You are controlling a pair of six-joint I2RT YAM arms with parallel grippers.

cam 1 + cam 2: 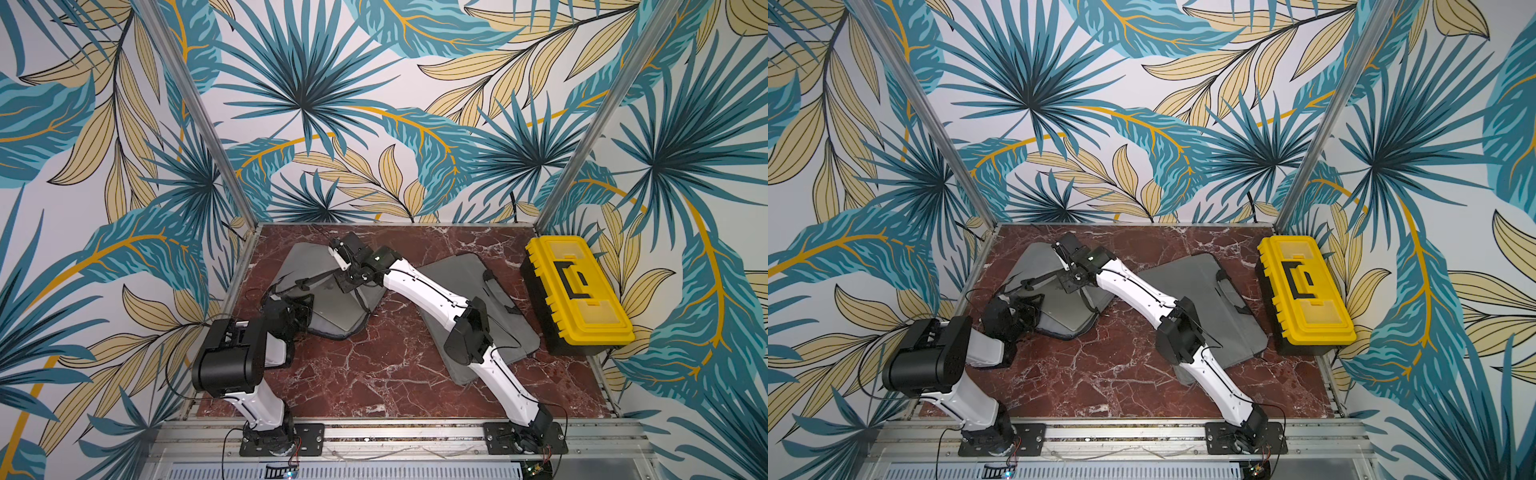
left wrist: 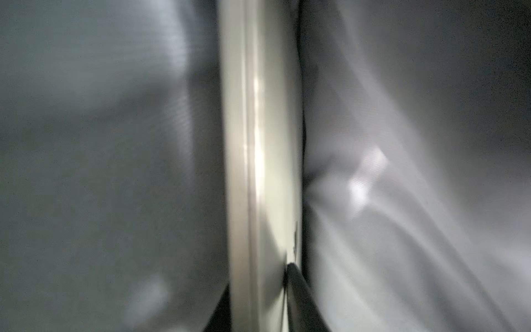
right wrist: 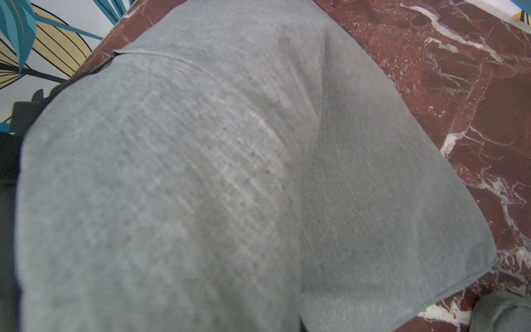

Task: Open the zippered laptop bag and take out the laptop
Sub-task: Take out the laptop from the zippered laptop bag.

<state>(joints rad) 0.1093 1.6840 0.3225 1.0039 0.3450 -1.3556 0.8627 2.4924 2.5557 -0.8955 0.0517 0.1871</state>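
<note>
The left claw point(image 2: 258, 310) is squeezed on the edge of the laptop point(image 2: 258, 143), which lies inside the open gray laptop bag point(image 1: 305, 262) on the tabletop point(image 1: 374, 365). The right claw point(image 1: 337, 253) is closed, pinching the bag's top flap.

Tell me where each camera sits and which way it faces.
Top views: high over the front edge, looking down and back at the table, left arm, right arm, laptop bag.
Left wrist: inside the bag, along the laptop edge; its fingers flank it.
Right wrist: close against the bag's outer fabric; no fingers show.
All share grey bag fabric.
</note>
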